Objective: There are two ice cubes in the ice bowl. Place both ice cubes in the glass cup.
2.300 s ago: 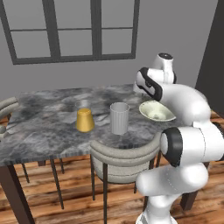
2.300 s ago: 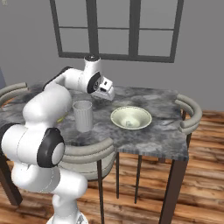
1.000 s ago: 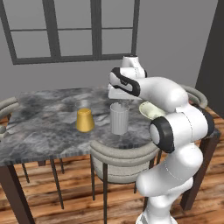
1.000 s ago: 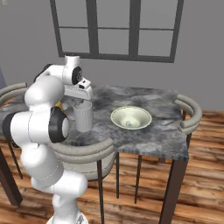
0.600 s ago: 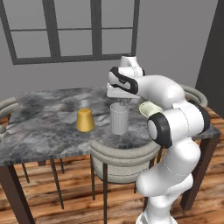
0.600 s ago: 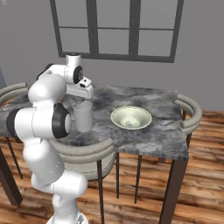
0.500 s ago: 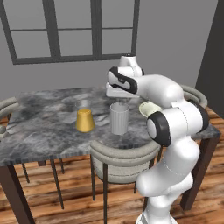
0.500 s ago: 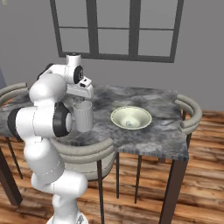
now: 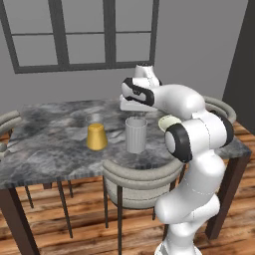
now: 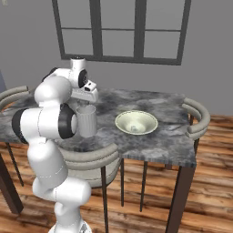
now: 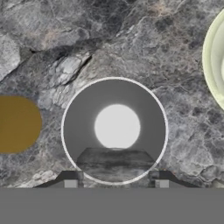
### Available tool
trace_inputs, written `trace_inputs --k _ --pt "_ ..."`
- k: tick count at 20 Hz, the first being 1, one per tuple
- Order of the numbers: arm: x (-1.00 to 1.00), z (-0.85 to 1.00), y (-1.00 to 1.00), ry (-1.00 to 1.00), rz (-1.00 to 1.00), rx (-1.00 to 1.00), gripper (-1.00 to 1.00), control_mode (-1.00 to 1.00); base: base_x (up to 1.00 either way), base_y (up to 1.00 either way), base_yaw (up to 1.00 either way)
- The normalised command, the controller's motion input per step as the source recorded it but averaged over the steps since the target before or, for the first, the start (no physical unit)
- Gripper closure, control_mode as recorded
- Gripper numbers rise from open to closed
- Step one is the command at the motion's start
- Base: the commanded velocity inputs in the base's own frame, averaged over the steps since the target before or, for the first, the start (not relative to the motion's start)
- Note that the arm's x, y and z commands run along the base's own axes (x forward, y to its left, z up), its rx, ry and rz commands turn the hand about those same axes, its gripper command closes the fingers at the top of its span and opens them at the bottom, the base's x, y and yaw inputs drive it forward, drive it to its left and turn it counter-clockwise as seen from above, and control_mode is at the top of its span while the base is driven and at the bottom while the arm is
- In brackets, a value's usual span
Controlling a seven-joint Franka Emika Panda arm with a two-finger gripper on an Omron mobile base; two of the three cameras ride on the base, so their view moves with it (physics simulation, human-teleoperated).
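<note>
Ice cubes are the point here, and one small pale lump shows in the ice bowl [image 10: 136, 123], well off to the claw's side. Over the last couple of seconds the arm has swung away from that bowl and across the tabletop [image 9: 45, 144], and for the last half second it has barely shifted — the claw [image 9: 134, 113] now hangs directly above the glass cup [image 9: 136, 134].

In the hand view the claw looks straight down the cup's mouth: the rim [image 11: 114, 130] reads as a full circle with a bright round floor at its centre. The cup stands upright, long axis vertical and in line with the claw, mouth opening up toward it.

The two fingertips [image 11: 70, 181] stand apart at the bottom of that view, either side of the cup's near rim, with a see-through ice cube held between them. I judge a cube is still held over the cup, and no cube can be made out inside.

A yellow cup [image 9: 96, 136] sits just beside the tumbler, on the far side from the bowl.
</note>
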Motion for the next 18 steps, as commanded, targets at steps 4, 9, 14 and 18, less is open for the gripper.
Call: trace_inputs --k 4,9,14,18 --pt "-0.01 -0.19 0.0 0.0 0.01 0.0 1.0 -1.0 0.0 0.0 0.0" --pt "0.0 -0.14 0.0 0.01 0.0 0.0 1.0 -1.0 0.0 0.0 0.0" --pt "0.0 -0.11 0.0 0.0 0.0 0.0 1.0 -1.0 0.0 0.0 0.0" --pt "0.0 -0.1 0.0 0.0 0.0 0.0 1.0 -1.0 0.0 0.0 0.0"
